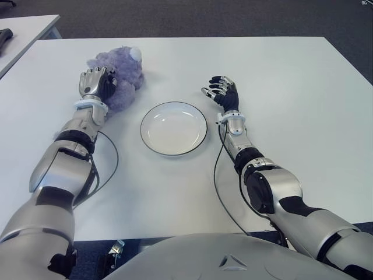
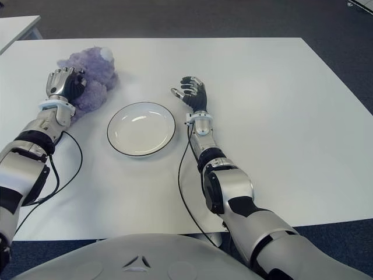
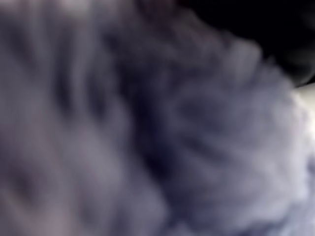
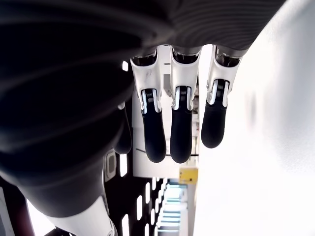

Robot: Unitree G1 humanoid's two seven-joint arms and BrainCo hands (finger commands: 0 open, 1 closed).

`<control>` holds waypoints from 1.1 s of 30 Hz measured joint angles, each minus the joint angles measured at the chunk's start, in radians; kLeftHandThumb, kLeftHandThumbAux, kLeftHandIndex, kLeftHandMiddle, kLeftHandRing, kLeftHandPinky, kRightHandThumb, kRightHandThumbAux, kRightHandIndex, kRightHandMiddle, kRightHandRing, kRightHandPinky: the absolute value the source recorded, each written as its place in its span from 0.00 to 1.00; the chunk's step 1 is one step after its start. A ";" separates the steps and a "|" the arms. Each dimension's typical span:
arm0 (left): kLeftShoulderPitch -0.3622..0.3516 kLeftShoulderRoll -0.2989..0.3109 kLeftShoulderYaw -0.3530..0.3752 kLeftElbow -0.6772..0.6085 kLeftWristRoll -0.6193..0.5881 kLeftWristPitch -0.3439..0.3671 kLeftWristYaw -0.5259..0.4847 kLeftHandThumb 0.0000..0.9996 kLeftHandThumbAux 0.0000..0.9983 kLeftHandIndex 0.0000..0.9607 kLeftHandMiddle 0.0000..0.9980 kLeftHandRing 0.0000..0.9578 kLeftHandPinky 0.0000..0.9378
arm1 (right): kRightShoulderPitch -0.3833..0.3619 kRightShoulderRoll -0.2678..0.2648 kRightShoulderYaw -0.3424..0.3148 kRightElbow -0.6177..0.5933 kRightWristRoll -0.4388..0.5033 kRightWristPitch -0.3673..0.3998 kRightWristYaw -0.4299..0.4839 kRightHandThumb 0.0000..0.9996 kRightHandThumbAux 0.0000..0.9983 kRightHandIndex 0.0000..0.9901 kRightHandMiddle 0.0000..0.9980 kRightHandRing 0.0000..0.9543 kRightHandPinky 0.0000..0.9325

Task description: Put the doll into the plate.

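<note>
1. Two hands in view, only one on the job: left hand is on the doll, right hand is off to the side.
2. Left hand: fingers curl down into the purple plush from the near-left side, palm against the fur. Reads as a grasp on the doll, but the far-side fingertips are buried in fur, so how tight the wrap is can't be judged.
3. Left wrist view is filled with blurred purple fur; no fingers visible there, so it only confirms the doll sits right against the palm.
4. Doll lies on the white table, just beyond and to the right of the left hand. White patch on its top end, away from the hand.
5. Plate: white with a thin dark rim, sits between the two hands, near the left hand's right side and just left of the right wrist. Nothing in it. Doll and plate are close but apart.
6. Right hand: raised a little at the plate's far-right edge, fingers extended and slightly bent, holding nothing. Right wrist view shows three dark-tipped fingers side by side with a clear gap to the tabletop.
7. Black cables run along both forearms on the table.
8. Zero readable brands, labels or text on the doll, plate or hands.
</note>
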 measured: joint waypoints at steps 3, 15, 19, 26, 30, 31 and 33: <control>-0.003 0.001 -0.017 0.000 0.011 0.013 0.000 0.75 0.70 0.46 0.80 0.81 0.76 | 0.000 0.000 0.000 0.000 0.000 0.000 0.001 0.15 0.88 0.34 0.36 0.36 0.35; -0.004 0.004 -0.020 -0.003 0.018 0.021 -0.001 0.75 0.70 0.46 0.82 0.83 0.78 | 0.000 0.000 0.002 0.000 -0.001 0.000 0.000 0.14 0.87 0.34 0.36 0.36 0.34; 0.002 0.006 -0.010 -0.021 0.012 0.015 -0.001 0.75 0.70 0.46 0.82 0.84 0.79 | 0.000 0.000 0.003 0.000 -0.001 0.000 -0.001 0.14 0.87 0.33 0.36 0.36 0.35; 0.027 0.013 0.008 -0.067 -0.003 -0.011 -0.001 0.75 0.70 0.46 0.83 0.85 0.84 | 0.000 -0.001 0.003 0.000 -0.002 0.000 -0.002 0.13 0.88 0.33 0.36 0.36 0.34; 0.051 0.020 0.025 -0.101 -0.014 -0.035 -0.002 0.75 0.70 0.46 0.83 0.85 0.83 | 0.000 -0.001 0.002 0.000 -0.002 0.000 -0.002 0.16 0.88 0.34 0.36 0.36 0.33; 0.056 0.023 0.028 -0.110 -0.017 -0.041 -0.002 0.75 0.70 0.46 0.83 0.85 0.82 | 0.000 -0.001 0.002 0.000 -0.002 0.000 -0.002 0.17 0.88 0.35 0.36 0.36 0.34; 0.070 0.030 0.034 -0.131 -0.023 -0.056 -0.002 0.75 0.70 0.46 0.83 0.85 0.82 | 0.000 -0.001 0.003 0.000 -0.002 0.000 -0.002 0.18 0.88 0.35 0.36 0.36 0.34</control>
